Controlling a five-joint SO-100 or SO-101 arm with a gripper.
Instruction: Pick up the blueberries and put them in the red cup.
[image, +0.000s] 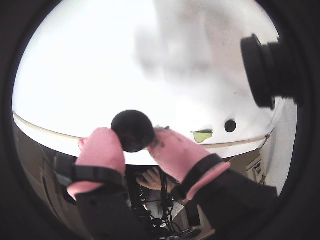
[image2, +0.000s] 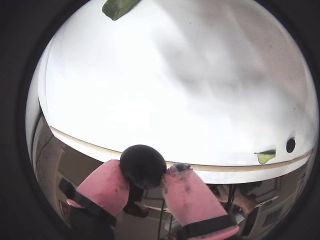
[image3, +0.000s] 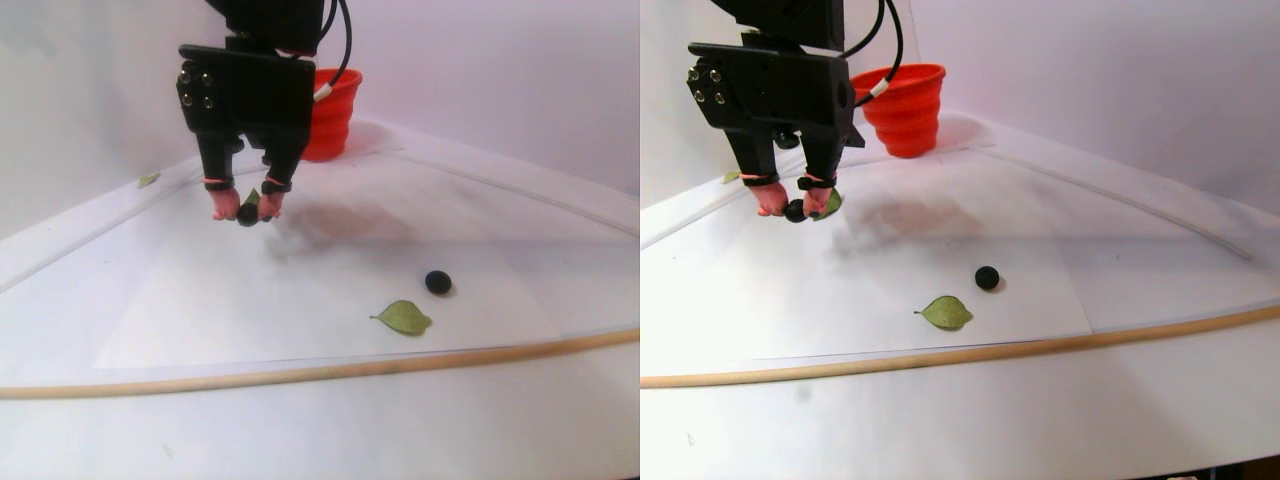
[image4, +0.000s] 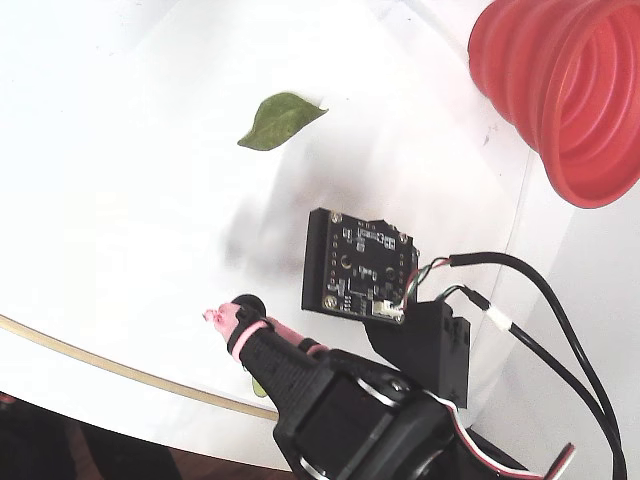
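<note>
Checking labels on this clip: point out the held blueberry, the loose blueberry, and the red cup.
held blueberry (image: 132, 130): a wrist view, centre of its dark face.
loose blueberry (image3: 438, 282): stereo pair view, left half, its middle.
red cup (image4: 515, 60): fixed view, ribbed outer wall.

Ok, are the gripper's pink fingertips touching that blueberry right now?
Touching. In both wrist views the gripper has its pink fingertips pressed against either side of the blueberry.

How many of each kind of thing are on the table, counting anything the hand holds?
Berries: 2, with one berry held in the hand
Leaves: 3
Cup: 1
Total: 6
</note>
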